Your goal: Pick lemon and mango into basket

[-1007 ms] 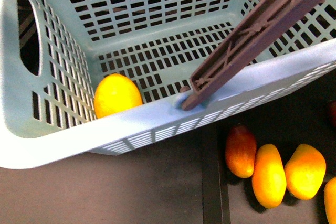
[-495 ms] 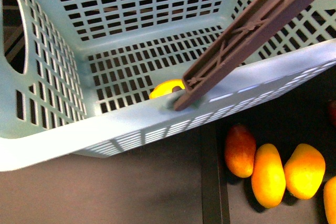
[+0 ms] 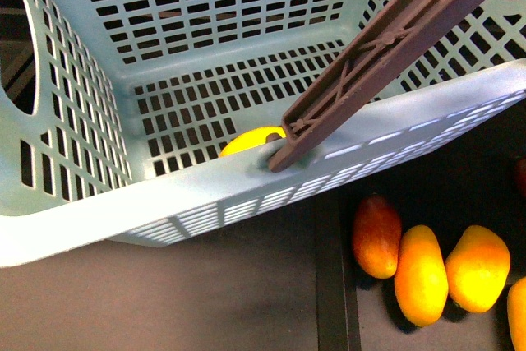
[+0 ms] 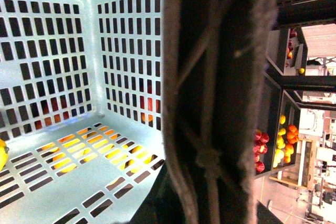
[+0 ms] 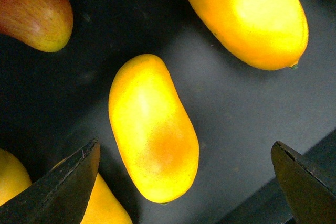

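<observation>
**One fruit in the basket, one waiting between spread fingers**

Nearest the robot, at about five o'clock in the front view, fruit lay in a row on the dark surface. A red-blushed mango lay at one end, another mango just beside it, and a plumper yellow mango at that one's three o'clock. The right gripper hung over a different mango, out of the front view, with its fingers wide apart, one to each side, touching nothing.

The mango's skin looked smooth and probably slick. It was likely firm and fairly heavy for its size, but easy to bruise. The best hold seemed to be across its narrow waist at mid-length (the tapered ends would tend to squirt out), with just enough squeeze. The close neighbours left little room for the fingers.

Farther off, at eleven o'clock from the row, stood the basket, its brown handle slanting across it. The lemon lay on the slotted base behind the near wall, mostly hidden by the rim.

The handle filled the left wrist view, so I could not tell whether the left gripper was closed or open.
</observation>
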You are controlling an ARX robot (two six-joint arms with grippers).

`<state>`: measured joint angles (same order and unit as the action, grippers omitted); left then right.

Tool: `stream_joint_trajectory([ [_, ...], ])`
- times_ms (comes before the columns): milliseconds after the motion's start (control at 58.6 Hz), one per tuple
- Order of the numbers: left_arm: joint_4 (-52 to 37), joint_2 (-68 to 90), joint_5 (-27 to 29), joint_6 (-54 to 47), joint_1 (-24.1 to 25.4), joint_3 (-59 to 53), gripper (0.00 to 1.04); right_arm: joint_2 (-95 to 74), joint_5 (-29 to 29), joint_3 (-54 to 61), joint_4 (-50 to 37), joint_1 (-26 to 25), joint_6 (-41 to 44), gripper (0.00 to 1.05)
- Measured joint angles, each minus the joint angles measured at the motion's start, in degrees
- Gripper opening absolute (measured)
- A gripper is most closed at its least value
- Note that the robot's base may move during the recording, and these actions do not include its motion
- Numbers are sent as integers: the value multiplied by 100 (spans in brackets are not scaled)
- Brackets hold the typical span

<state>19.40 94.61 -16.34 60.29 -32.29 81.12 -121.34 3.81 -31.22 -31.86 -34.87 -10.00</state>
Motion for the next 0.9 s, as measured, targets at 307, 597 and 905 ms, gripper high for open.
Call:
stream_joint_trajectory([
  [307,0,0,-15,2,-2,0,5,-664,26,-254,-136,33,-170,96],
  [597,0,0,-17,2,0,0,5,-1088,22,-610,-133,282,-518,96],
  [905,0,0,-11,0,0,0,5,-1346,28,-999,79,533,-841,96],
])
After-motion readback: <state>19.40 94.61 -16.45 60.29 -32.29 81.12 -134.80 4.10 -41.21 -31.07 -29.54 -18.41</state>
